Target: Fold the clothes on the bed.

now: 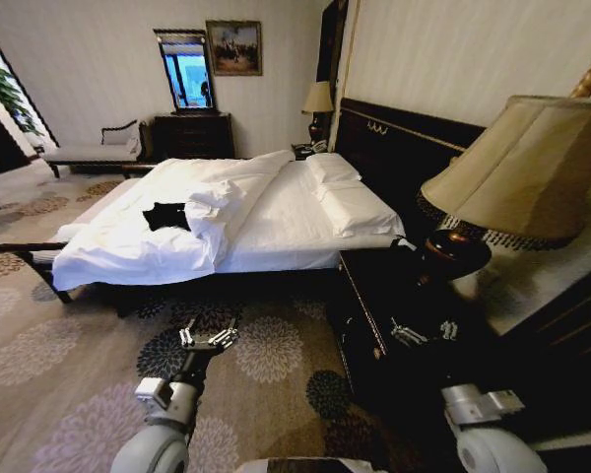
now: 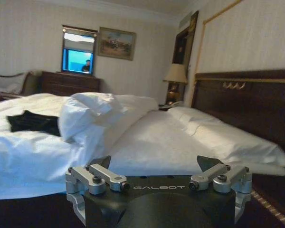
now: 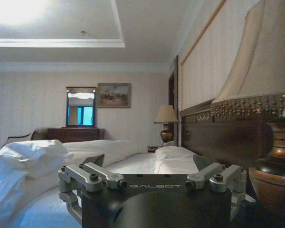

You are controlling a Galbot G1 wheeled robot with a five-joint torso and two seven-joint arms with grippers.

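Two claws low, one black T-shirt (image 1: pixel 166 216) on bed (image 1: pixel 286 232)

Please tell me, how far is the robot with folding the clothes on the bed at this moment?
Nothing looks done yet. The black T-shirt lies crumpled and unfolded on the white duvet of the bed, beside a bunched-up fold of duvet. In hand: nothing; the left gripper and right gripper are both open and empty, held low over the carpet and the nightstand, apart from the bed. Left: reaching the shirt and the whole folding.
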